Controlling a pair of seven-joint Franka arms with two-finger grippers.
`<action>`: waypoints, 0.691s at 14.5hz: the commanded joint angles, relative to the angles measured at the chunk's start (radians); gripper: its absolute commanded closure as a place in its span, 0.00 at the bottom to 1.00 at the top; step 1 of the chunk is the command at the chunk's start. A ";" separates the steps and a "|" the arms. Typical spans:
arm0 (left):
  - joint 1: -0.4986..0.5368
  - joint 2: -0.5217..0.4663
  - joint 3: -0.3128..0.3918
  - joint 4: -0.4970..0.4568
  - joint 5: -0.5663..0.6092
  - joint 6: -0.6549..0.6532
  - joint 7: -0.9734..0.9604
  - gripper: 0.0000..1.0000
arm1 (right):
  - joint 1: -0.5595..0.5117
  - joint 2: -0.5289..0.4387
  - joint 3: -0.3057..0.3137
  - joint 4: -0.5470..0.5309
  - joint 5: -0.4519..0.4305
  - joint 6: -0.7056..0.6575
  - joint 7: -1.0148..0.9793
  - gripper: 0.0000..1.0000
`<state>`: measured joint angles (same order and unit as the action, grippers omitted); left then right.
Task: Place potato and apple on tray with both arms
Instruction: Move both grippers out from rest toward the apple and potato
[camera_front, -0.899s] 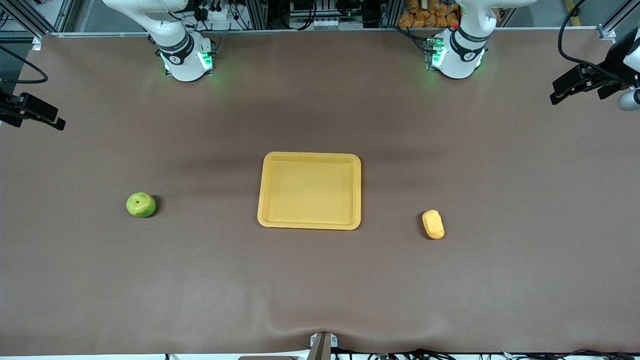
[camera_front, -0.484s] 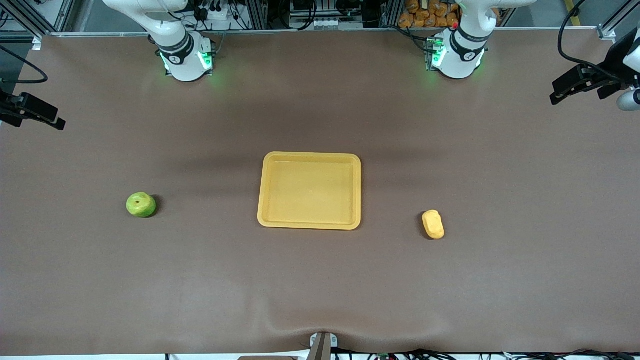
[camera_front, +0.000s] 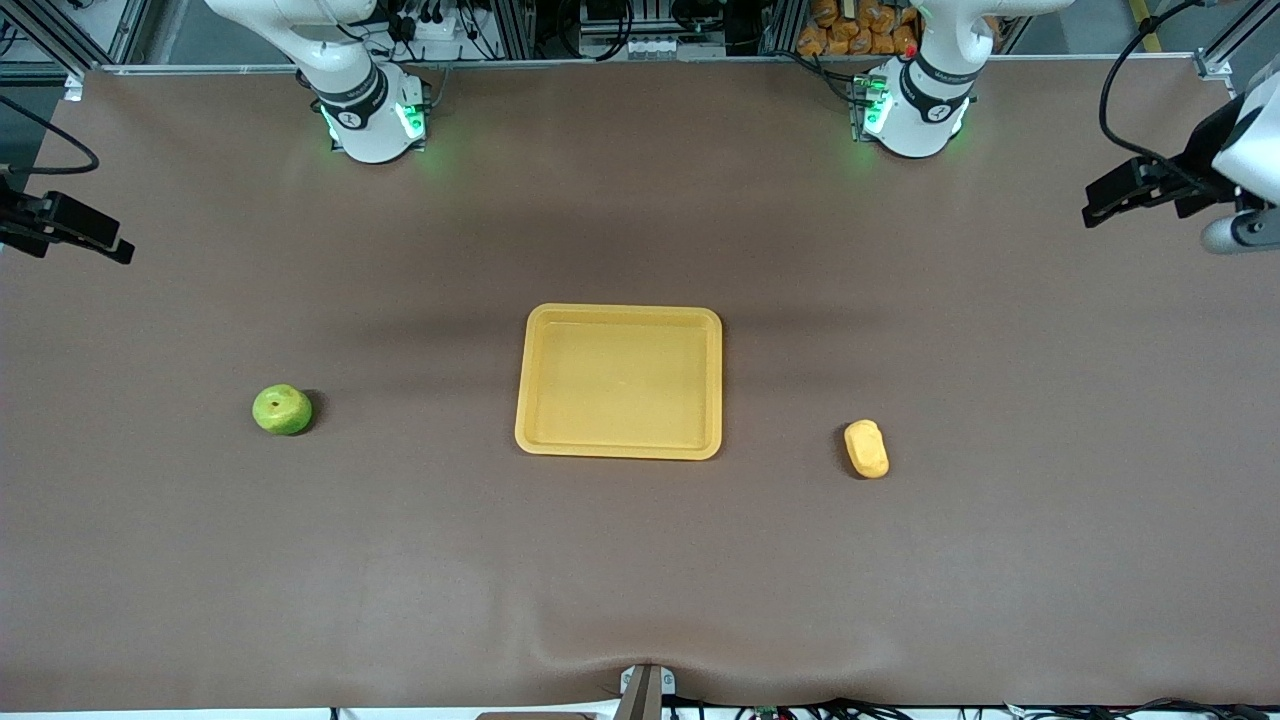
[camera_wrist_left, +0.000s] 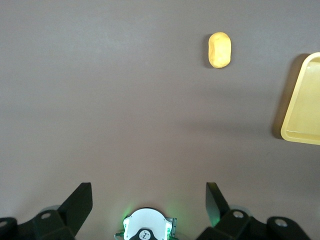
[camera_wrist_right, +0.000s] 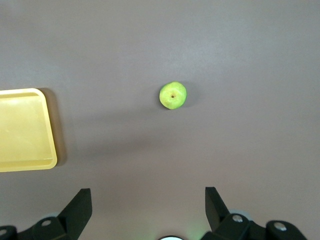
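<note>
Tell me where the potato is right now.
The potato lies on the bare table beside the tray, toward the left arm's end, about level with the tray's nearer edge; the left wrist view shows it too.

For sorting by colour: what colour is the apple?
Bright green apple, dark stem dimple; clearest in the right wrist view.

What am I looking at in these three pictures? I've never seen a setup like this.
Two white robot arms stand at a brown table. One picture looks down from a high camera facing them; the other two come from cameras on the arms' wrists. On the table lie a yellow tray, a green apple toward the right arm's end and a potato toward the left arm's end. The left gripper and right gripper are open, up in the air and holding nothing.
</note>
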<state>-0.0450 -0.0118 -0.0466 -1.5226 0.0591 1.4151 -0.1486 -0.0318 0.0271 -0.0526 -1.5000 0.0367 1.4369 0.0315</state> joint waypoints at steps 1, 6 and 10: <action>-0.003 0.026 0.001 -0.017 -0.010 0.048 0.006 0.00 | -0.008 0.068 0.002 0.018 -0.004 -0.007 0.007 0.00; -0.007 0.128 -0.012 -0.042 -0.010 0.180 0.003 0.00 | -0.017 0.218 0.002 0.021 -0.012 0.037 0.002 0.00; -0.025 0.266 -0.027 -0.048 -0.010 0.350 -0.084 0.00 | -0.003 0.313 0.002 0.043 -0.009 0.229 0.015 0.00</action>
<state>-0.0551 0.1911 -0.0637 -1.5826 0.0576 1.7013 -0.1736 -0.0364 0.3063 -0.0588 -1.5027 0.0346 1.6340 0.0315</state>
